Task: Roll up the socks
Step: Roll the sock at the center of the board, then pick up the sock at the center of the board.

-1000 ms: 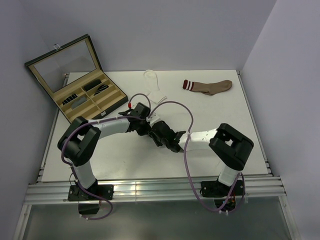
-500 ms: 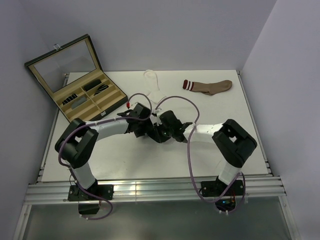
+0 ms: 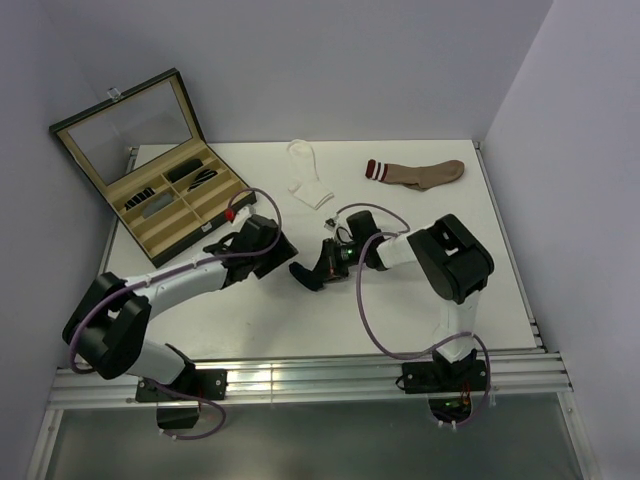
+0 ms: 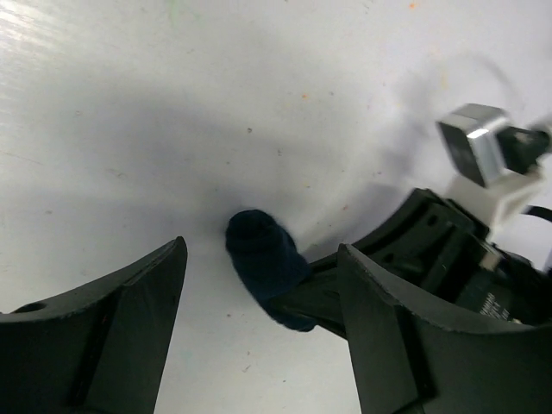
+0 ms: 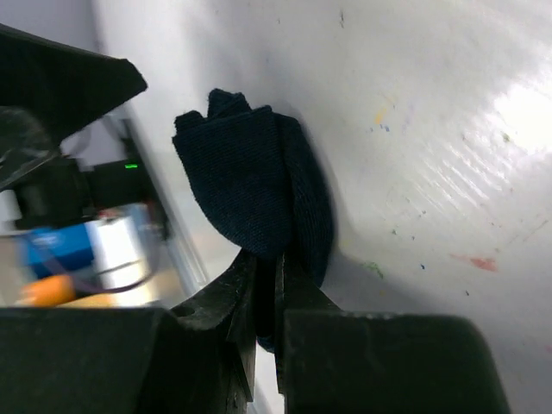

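A navy blue sock (image 5: pixel 250 185), folded into a compact roll, is pinched at its near end by my right gripper (image 5: pixel 278 276), which is shut on it. From above, this navy sock (image 3: pixel 303 275) sits low over the middle of the table. My left gripper (image 3: pixel 283 255) is just to its left, open and apart from it. In the left wrist view the roll (image 4: pixel 259 254) shows ahead between the two spread fingers (image 4: pixel 121 328), touching neither. A white sock (image 3: pixel 308 176) lies flat at the back middle. A brown sock (image 3: pixel 418 172) with a striped cuff lies flat at the back right.
An open dark display case (image 3: pixel 150 165) with tan compartments stands at the back left, its lid raised. Grey walls close in the white table (image 3: pixel 250 320) on three sides. A metal rail (image 3: pixel 300 380) runs along the near edge.
My left gripper has opened, let go of the navy sock and drawn back to the left. My right gripper has shut on the sock and turned, staying in nearly the same place.
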